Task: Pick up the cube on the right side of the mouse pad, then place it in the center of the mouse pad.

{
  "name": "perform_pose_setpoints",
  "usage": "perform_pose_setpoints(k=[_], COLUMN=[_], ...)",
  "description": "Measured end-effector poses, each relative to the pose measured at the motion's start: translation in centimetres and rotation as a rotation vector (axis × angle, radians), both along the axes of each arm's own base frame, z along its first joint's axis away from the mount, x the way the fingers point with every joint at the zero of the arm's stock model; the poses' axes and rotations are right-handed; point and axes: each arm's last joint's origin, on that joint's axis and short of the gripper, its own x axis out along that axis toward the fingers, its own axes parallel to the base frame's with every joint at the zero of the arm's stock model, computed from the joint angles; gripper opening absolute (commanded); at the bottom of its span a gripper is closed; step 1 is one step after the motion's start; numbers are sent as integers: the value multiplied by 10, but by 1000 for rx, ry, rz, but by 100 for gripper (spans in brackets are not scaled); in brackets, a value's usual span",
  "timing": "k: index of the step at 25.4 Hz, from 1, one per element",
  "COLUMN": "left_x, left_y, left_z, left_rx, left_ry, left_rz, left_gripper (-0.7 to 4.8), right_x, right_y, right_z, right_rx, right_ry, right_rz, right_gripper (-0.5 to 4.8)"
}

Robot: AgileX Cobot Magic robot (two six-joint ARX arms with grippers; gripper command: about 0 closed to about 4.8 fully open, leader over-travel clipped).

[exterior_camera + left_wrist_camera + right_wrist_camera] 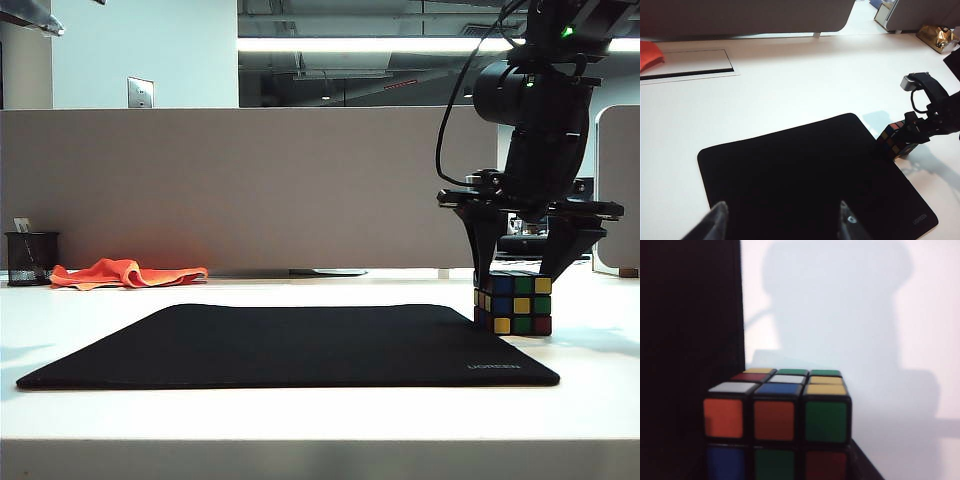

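Observation:
The cube (513, 304) (895, 140) (775, 420), a scrambled puzzle cube with a black frame, rests on the white table against the right edge of the black mouse pad (300, 345) (805, 175) (690, 315). My right gripper (518, 282) (912, 131) has come down over it, one finger on each side of its upper half. In the right wrist view the cube fills the space between the jaws, and one dark finger (862, 462) shows at its lower right. Whether the fingers press on it is unclear. My left gripper (782, 220) hovers open over the pad's near part, holding nothing.
An orange cloth (125, 272) (649, 54) and a black mesh pen cup (30, 258) lie at the far left by the grey partition (250, 190). A cable slot cover (687, 65) is set into the table beyond the pad. A gold object (937, 36) sits far right.

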Motion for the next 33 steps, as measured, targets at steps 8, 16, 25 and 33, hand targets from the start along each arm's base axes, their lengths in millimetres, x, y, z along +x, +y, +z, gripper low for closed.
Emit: perform_pose_setpoints(k=[8, 16, 25, 33], left_x=[0, 0, 0, -1], left_y=[0, 0, 0, 0], left_z=[0, -1, -1, -2], left_rx=[0, 2, 3, 4], left_ry=[0, 11, 15, 23], left_rz=[0, 0, 0, -1], left_gripper=[281, 281, 281, 281], right_x=[-4, -30, -49, -37], right_y=[-1, 1, 83, 127], right_z=[7, 87, 140, 92], right_rx=[-13, 73, 178, 128], right_ry=[-11, -219, -421, -318], right_rz=[-5, 32, 264, 333], right_gripper=[278, 277, 278, 278])
